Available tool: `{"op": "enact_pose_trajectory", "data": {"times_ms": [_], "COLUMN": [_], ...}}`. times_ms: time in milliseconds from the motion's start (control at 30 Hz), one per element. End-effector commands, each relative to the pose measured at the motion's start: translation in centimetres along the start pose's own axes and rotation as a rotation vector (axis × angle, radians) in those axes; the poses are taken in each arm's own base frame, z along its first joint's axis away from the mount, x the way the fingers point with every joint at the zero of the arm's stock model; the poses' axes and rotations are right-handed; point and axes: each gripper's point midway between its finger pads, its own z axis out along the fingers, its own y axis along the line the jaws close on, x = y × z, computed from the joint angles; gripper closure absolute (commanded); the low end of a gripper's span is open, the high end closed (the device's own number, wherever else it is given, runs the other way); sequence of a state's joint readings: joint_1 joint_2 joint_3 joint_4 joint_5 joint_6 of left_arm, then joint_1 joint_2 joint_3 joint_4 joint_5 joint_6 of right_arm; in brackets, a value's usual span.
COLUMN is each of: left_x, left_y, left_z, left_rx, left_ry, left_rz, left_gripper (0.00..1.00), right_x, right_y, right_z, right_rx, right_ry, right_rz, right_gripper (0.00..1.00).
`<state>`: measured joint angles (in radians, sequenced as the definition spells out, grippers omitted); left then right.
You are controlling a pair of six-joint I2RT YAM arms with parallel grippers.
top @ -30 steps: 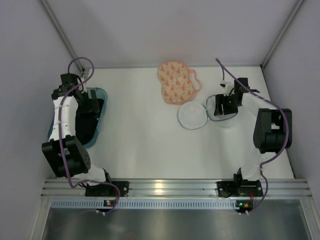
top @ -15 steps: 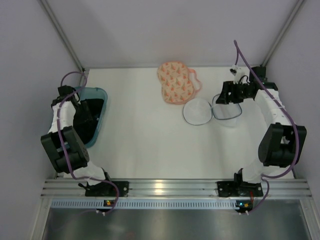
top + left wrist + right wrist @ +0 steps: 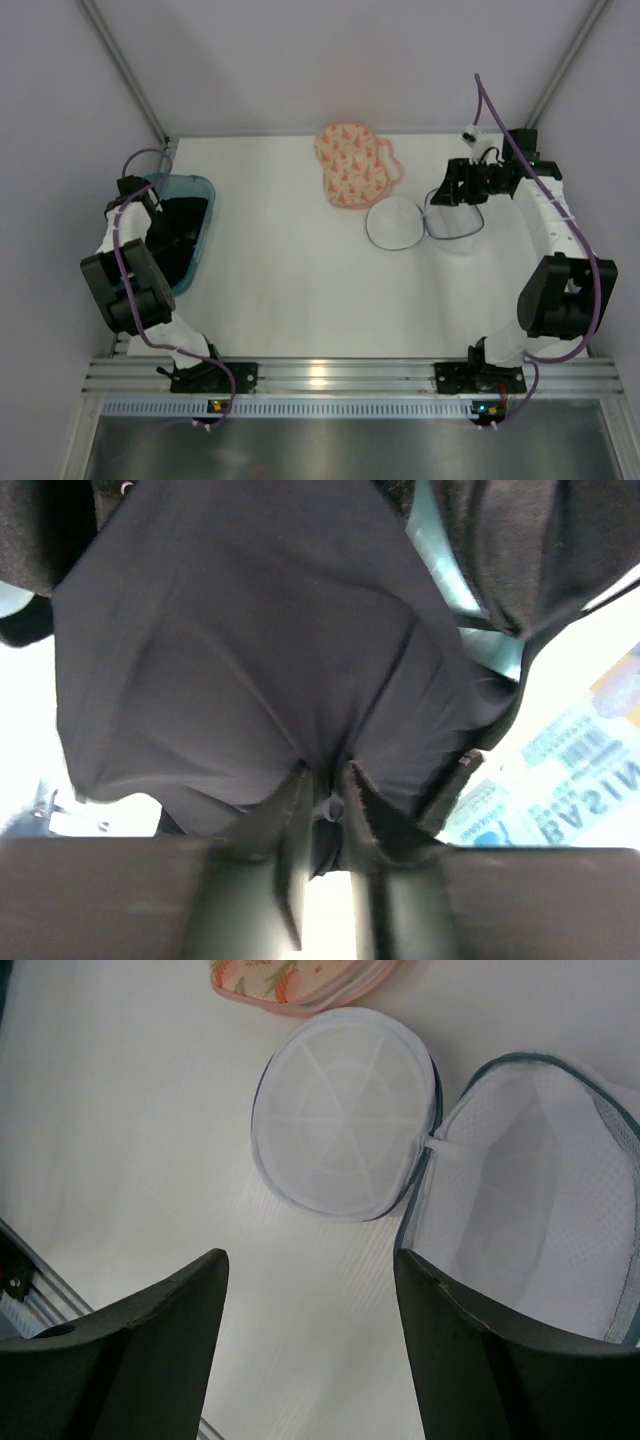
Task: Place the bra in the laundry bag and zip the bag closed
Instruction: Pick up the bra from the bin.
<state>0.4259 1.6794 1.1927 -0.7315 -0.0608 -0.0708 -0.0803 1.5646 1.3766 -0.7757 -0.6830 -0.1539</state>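
In the left wrist view, the bra [image 3: 250, 660] is dark smooth fabric filling the frame, with a thin strap [image 3: 480, 625] at the right. My left gripper [image 3: 328, 805] is shut on a fold of it. It is reaching down inside the teal bin [image 3: 205, 215] at the table's left. There is a peach pouch with small triangles. It lies closed at the back centre, and its edge also shows in the right wrist view [image 3: 290, 980]. My right gripper [image 3: 447, 190] hangs open and empty at the back right, above the table.
The laundry bag, a white mesh round case, lies open in two halves just right of the peach pouch: a flat half [image 3: 345, 1110] and a deeper half [image 3: 530, 1190] with a dark rim. A printed label [image 3: 580, 770] shows on the bin's floor. Walls enclose the table on three sides.
My left gripper has sunk deeper into the bin and closed on the dark fabric. The right arm lifted away from the white case towards the back right, then stayed nearly still.
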Motion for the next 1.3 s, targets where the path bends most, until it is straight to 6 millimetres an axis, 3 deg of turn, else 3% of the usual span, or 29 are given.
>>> {"op": "enact_pose_trajectory", "data": {"times_ms": [0, 67, 133, 233, 333, 367, 433, 467, 667, 800, 900, 1133, 1267], "left_x": [-2.4, -3.1, -3.3, -4.3, -5.1, -5.4, -5.4, -5.1, -2.7, -1.6, 0.2, 3.9, 5.9], "left_y": [-0.4, -0.3, -0.2, -0.2, -1.2, -1.7, -2.4, -3.8, -8.1, -9.8, -11.5, -13.6, -13.9], "left_z": [-2.7, -4.3, -5.7, -9.3, -13.8, -16.1, -18.5, -20.8, -29.8, -34.1, -36.2, -38.2, -37.6], "left_rx": [0.042, 0.046, 0.048, 0.065, 0.135, 0.167, 0.213, 0.297, 0.574, 0.709, 0.858, 1.075, 1.114], "left_ry": [-0.132, -0.181, -0.212, -0.313, -0.44, -0.501, -0.561, -0.604, -0.8, -0.86, -0.847, -0.792, -0.779], "left_rz": [0.001, 0.009, 0.019, 0.04, 0.098, 0.119, 0.165, 0.205, 0.388, 0.397, 0.423, 0.494, 0.525], "left_gripper": [0.86, 1.0, 1.0, 1.0, 1.0, 1.0, 1.0, 1.0, 1.0, 1.0, 1.0, 1.0, 1.0], "right_x": [-1.8, -1.9, -1.9, -2.0, -2.1, -2.2, -2.4, -2.4, -3.0, -3.0, -2.8, -2.0, -1.5], "right_y": [2.0, 2.1, 2.3, 2.6, 3.2, 3.3, 3.7, 3.7, 4.7, 5.9, 6.3, 6.4, 6.3], "right_z": [-1.7, -1.8, -1.8, -2.0, -2.2, -2.3, -2.5, -2.5, -2.9, -3.2, -3.1, -2.8, -2.7], "right_rx": [-0.027, -0.034, -0.039, -0.049, -0.067, -0.07, -0.084, -0.089, -0.12, -0.169, -0.173, -0.182, -0.181], "right_ry": [-0.055, -0.057, -0.06, -0.066, -0.074, -0.08, -0.089, -0.088, -0.113, -0.118, -0.119, -0.108, -0.103], "right_rz": [-0.043, -0.045, -0.05, -0.057, -0.066, -0.07, -0.078, -0.076, -0.084, -0.081, -0.094, -0.088, -0.087], "right_gripper": [0.32, 0.32, 0.32, 0.32, 0.32, 0.32, 0.31, 0.31, 0.31, 0.31, 0.31, 0.31, 0.31]}}
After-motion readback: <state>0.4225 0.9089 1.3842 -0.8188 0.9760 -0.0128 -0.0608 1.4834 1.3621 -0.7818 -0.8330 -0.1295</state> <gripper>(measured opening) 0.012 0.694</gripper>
